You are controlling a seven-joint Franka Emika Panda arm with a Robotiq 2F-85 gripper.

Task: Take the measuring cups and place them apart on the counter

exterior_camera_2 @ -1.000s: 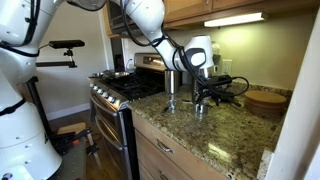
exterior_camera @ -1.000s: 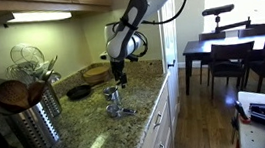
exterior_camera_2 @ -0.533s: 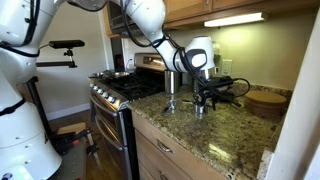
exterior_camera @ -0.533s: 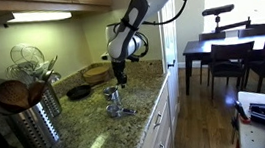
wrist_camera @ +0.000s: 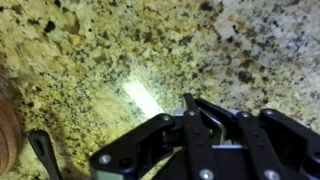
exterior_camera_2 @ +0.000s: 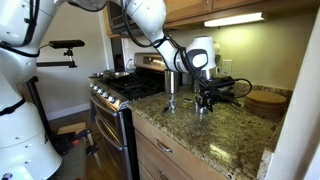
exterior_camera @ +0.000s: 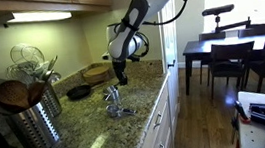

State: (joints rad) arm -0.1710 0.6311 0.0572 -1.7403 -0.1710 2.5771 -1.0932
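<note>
The measuring cups are a small shiny silver cluster on the speckled granite counter, close to its front edge. In both exterior views my gripper hangs straight down over them, and its tips reach the cluster. The wrist view shows my gripper shut, with a thin silver strip, apparently a cup handle, pinched between the black fingers. The cup bowls are hidden under the gripper there.
A ribbed steel utensil canister stands at the near end of the counter. A black skillet lies behind the cups. The stove borders the counter. A round wooden board lies further along.
The jaws have gone from wide open to shut around the silver handle. The arm has hardly shifted, but one of the cups has tipped to a slant.
</note>
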